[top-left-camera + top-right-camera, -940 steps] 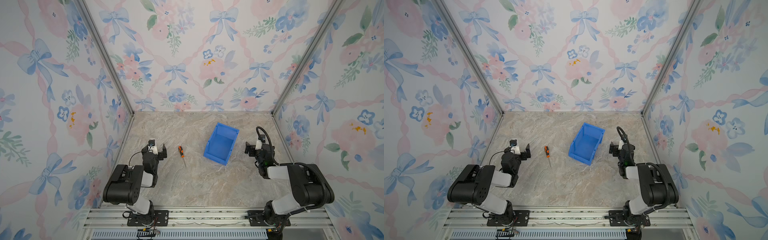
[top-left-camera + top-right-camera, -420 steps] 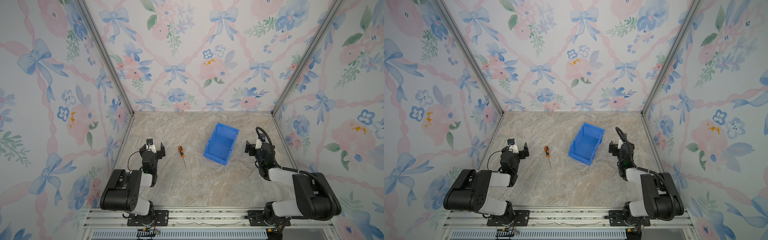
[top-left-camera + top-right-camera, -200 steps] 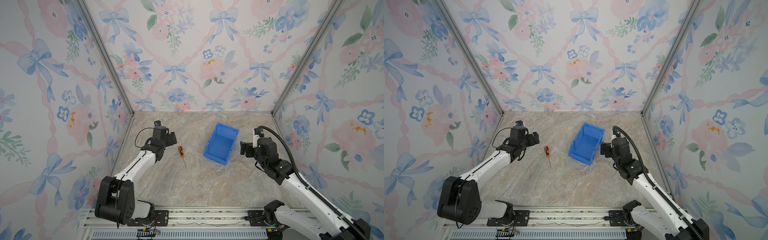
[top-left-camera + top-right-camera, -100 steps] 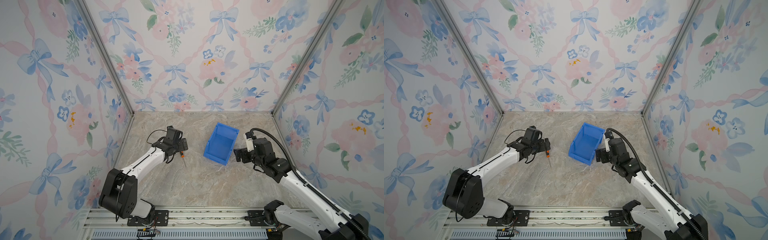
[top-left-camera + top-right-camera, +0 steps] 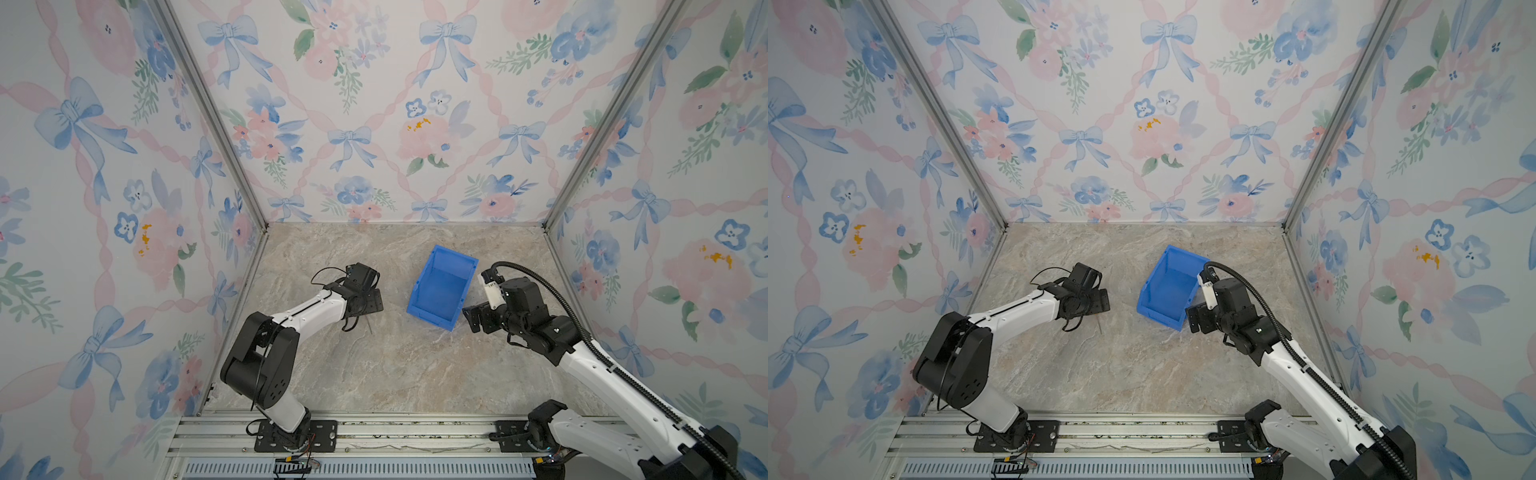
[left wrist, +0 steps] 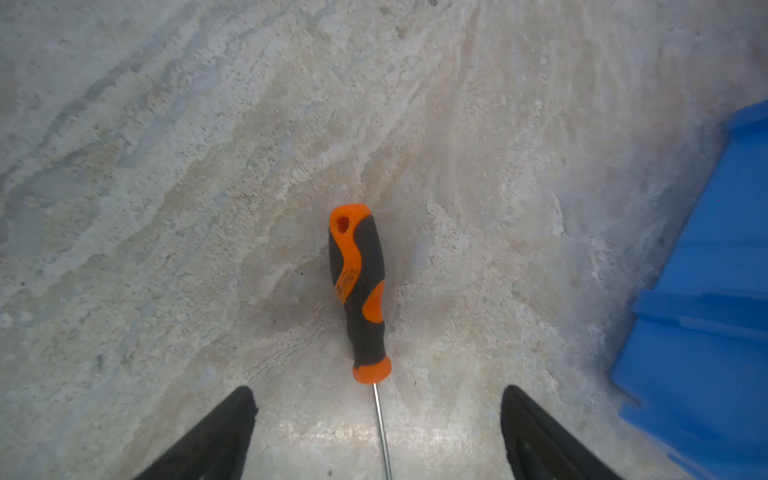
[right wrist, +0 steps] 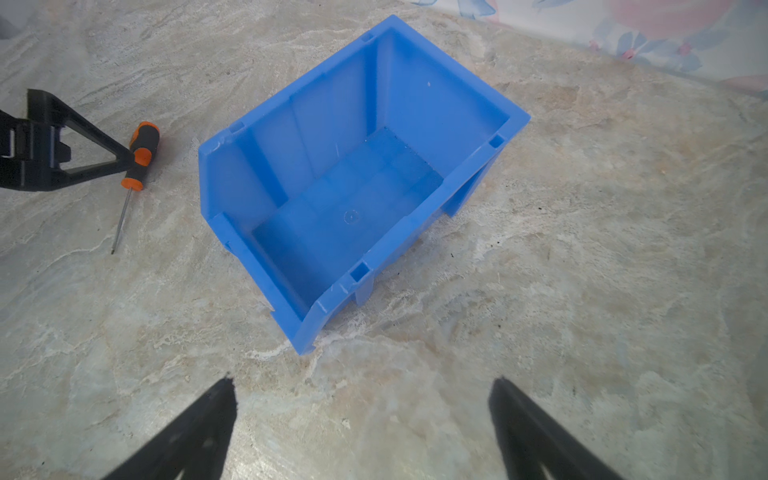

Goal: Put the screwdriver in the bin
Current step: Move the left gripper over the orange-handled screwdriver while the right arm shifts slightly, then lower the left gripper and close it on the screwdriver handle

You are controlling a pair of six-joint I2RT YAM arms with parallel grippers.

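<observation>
Marbled surface carries everything. Nearest the rail, the right fingers stand wide apart, gripping nothing, just beside the near corner of the blue bin without touching it. The left fingers are also spread wide, low over the screwdriver, one on each side of its thin shaft, not closed on it. It lies flat on the surface, left of the bin and apart from it, orange-and-black handle toward the floral back wall.
</observation>
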